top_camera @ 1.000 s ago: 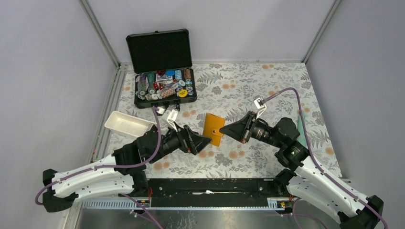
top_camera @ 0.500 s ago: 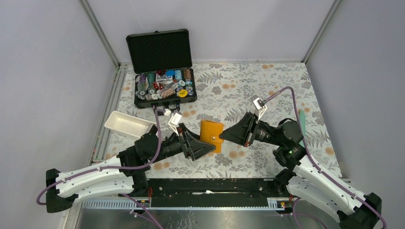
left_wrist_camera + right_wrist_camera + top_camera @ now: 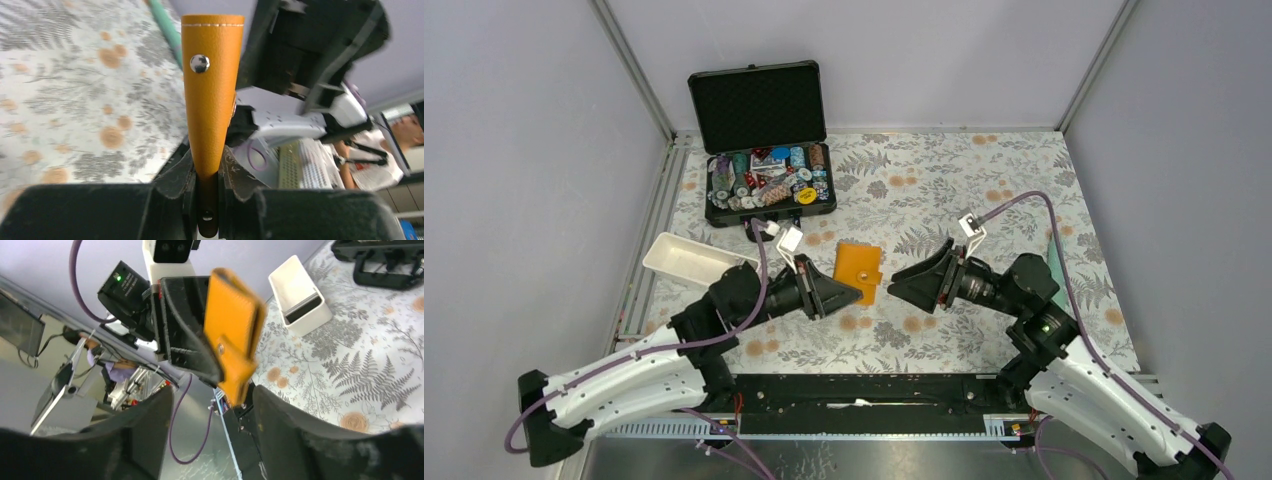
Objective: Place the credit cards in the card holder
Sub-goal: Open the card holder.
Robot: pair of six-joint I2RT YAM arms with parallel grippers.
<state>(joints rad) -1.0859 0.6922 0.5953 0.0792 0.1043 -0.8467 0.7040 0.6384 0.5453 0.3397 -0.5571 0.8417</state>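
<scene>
The card holder [image 3: 858, 270] is an orange folded wallet with a snap tab, held above the floral table between the two arms. My left gripper [image 3: 854, 293] is shut on its lower edge. In the left wrist view the card holder [image 3: 212, 95] rises straight up out of the left gripper [image 3: 210, 170]. My right gripper [image 3: 898, 284] stands open just right of the holder, not touching it. In the right wrist view the right gripper [image 3: 212, 395] has its fingers spread wide, with the card holder [image 3: 232, 325] beyond them. The credit cards are out of view.
A white tray [image 3: 686, 260] sits at the left, with something dark inside it in the right wrist view [image 3: 301, 309]. An open black case [image 3: 769, 185] of poker chips stands at the back left. A green strip [image 3: 1054, 262] lies along the right edge.
The right gripper opened, let go of the card holder and drew back to the right. The left gripper closed on the holder's lower edge and now carries it alone.
</scene>
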